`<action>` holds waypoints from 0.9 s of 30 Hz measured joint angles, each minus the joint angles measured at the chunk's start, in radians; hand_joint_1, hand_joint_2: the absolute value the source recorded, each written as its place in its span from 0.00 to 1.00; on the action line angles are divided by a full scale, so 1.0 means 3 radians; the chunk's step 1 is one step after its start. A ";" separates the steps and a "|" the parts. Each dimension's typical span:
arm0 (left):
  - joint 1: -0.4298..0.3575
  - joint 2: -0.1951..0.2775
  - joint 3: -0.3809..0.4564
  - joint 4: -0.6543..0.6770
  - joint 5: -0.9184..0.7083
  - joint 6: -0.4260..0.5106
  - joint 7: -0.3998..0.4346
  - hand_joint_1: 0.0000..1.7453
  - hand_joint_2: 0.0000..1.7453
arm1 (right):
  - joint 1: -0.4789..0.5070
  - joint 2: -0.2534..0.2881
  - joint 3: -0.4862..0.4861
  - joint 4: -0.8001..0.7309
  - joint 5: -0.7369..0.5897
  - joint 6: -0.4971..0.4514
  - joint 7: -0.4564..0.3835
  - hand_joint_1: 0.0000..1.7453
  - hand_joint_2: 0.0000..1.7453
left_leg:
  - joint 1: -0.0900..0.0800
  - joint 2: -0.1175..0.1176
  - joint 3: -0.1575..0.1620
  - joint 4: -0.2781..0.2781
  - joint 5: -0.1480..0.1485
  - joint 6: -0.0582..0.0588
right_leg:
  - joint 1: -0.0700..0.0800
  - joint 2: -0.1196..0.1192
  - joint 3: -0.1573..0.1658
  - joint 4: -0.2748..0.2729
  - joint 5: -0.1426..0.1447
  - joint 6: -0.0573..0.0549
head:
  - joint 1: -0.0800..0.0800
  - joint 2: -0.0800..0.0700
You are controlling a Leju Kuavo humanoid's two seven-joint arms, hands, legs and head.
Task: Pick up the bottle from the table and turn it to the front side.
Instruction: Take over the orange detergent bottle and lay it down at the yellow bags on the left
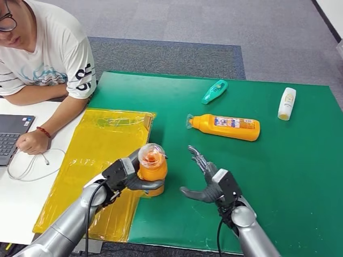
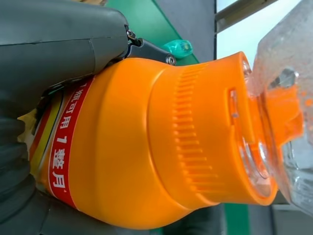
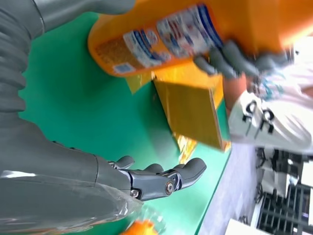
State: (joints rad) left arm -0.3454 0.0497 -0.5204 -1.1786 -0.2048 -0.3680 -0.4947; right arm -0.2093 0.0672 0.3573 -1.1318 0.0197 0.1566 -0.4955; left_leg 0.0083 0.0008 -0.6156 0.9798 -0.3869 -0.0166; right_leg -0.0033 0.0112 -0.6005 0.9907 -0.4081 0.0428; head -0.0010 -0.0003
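My left hand (image 1: 128,175) grips an orange bottle (image 1: 152,167) with a clear cap, held upright just above the green mat (image 1: 283,176) near its front left. Close up, the left wrist view shows the orange bottle (image 2: 147,142), its ribbed orange collar, its clear cap and a red label band, with my left hand (image 2: 55,44) wrapped around the body. My right hand (image 1: 206,179) hovers open to the right of the bottle, fingers spread, nothing in it. In the right wrist view the right hand (image 3: 158,178) is open over the mat, and the held bottle (image 3: 177,29) shows its printed label.
A second orange bottle (image 1: 226,127) lies on its side mid-mat. A teal bottle (image 1: 215,91) and a white bottle (image 1: 286,103) lie farther back. A yellow plastic bag (image 1: 97,160) covers the mat's left edge. A person (image 1: 40,59) sits at the left with a laptop (image 1: 12,136).
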 joint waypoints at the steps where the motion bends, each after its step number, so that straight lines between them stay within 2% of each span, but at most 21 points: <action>1: -0.0017 0.0009 -0.0041 -0.0020 -0.0063 0.0030 0.0018 0.91 1.00 | 0.0000 -0.0004 -0.0035 0.0000 -0.0033 0.0024 -0.0002 0.00 1.00 | 0.0000 0.0000 0.0000 0.0000 0.0001 0.0000 | 0.0000 0.0000 0.0000 0.0000 0.0001 0.0000 | 0.0000 0.0000; 8: -0.0192 0.0077 -0.0367 -0.0053 -0.0351 0.0177 0.0174 0.95 1.00 | 0.0001 -0.0038 -0.0280 -0.0003 -0.0171 0.0138 -0.0005 0.00 1.00 | 0.0000 0.0000 0.0000 0.0000 0.0004 -0.0001 | 0.0000 0.0000 0.0000 0.0000 0.0004 -0.0001 | 0.0000 0.0000; 12: -0.0343 0.0125 -0.0532 0.0017 -0.0351 0.0123 0.0284 1.00 1.00 | -0.0003 -0.0045 -0.0352 -0.0003 -0.0177 0.0173 0.0004 0.00 1.00 | 0.0000 0.0000 0.0001 0.0000 0.0006 -0.0001 | 0.0000 0.0000 0.0001 0.0000 0.0005 -0.0002 | 0.0000 0.0000; 17: -0.0604 0.0163 -0.0709 0.0234 -0.0294 0.0050 0.0419 1.00 1.00 | -0.0047 -0.0046 -0.0379 0.0002 -0.0175 0.0182 0.0027 0.00 1.00 | 0.0000 0.0000 0.0006 -0.0001 0.0009 -0.0005 | 0.0001 0.0000 0.0006 0.0000 0.0008 -0.0004 | 0.0000 0.0000; 27: -0.1010 0.0271 -0.0819 0.0632 -0.0059 -0.0071 0.0671 1.00 1.00 | -0.0116 -0.0045 -0.0378 0.0079 -0.0171 0.0151 0.0060 0.00 1.00 | 0.0002 0.0000 0.0025 -0.0008 0.0015 -0.0013 | 0.0004 0.0000 0.0021 0.0000 0.0014 -0.0010 | 0.0000 0.0000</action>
State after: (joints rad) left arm -0.6482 0.1309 -0.7662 -0.9889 -0.2226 -0.3892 -0.2933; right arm -0.2440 0.0538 0.2438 -1.1082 -0.0316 0.2021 -0.4775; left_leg 0.0090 0.0009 -0.6082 0.9775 -0.3824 -0.0206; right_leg -0.0022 0.0113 -0.5941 0.9908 -0.4040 0.0397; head -0.0010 -0.0002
